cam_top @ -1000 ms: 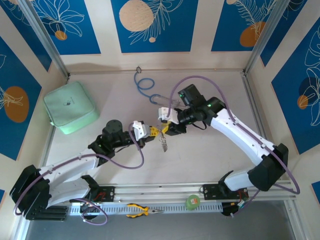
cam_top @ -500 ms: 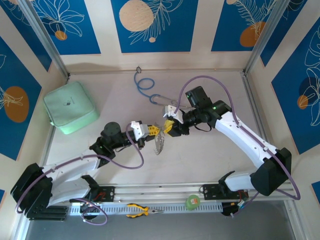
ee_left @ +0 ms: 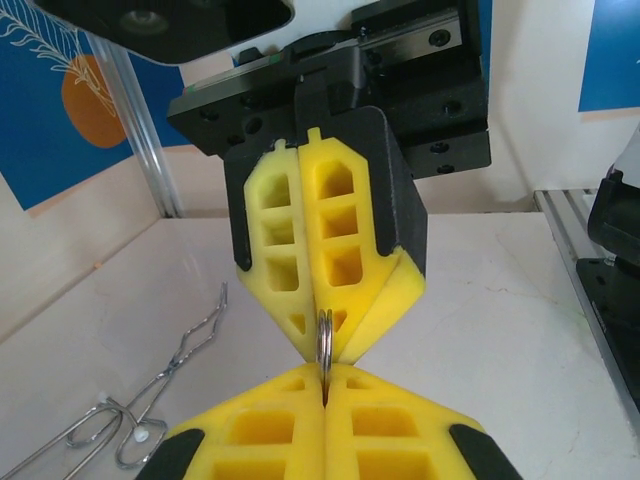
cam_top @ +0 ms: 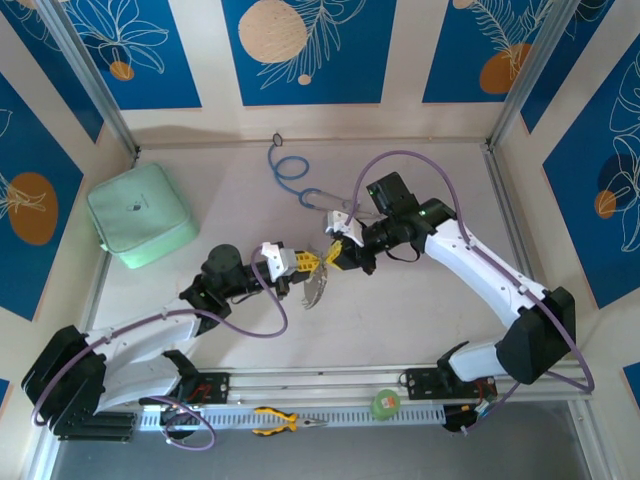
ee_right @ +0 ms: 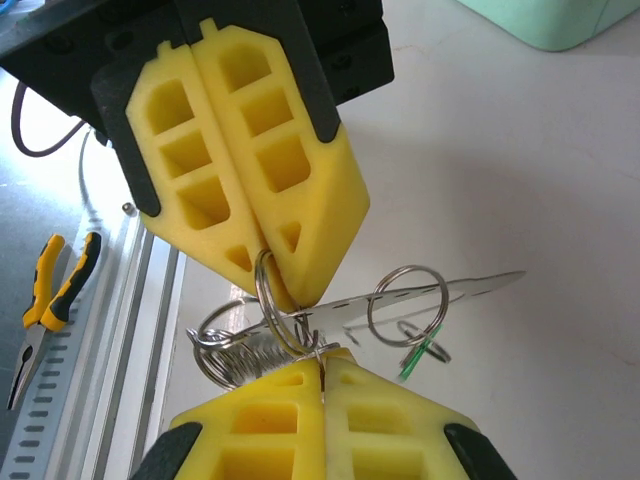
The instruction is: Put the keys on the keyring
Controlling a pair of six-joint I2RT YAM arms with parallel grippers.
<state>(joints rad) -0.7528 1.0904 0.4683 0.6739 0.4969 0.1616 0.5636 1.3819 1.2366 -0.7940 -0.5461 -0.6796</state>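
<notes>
Two tools found tip to tip near the middle of the desk (cam_top: 400,320), the left tool (cam_top: 300,263) reaching in from eight o'clock and the right tool (cam_top: 336,252) from three o'clock. Saw both clamped fully shut on the keyring (cam_top: 315,287), one thin silver loop nipped edge-on in each yellow seam and held off the surface. Judged the double pinch as meant to steady the loop for prying its coil apart and feeding on the keys. Noticed more rings and a flat metal blade (ee_right: 470,287) dangling at seven o'clock of the pinch, with a green sliver (ee_right: 418,358) below, perhaps a key's head; could not tell whether threaded on yet. Spotted a mint-green pouch (cam_top: 140,215) at ten o'clock, closed, contents hidden.
</notes>
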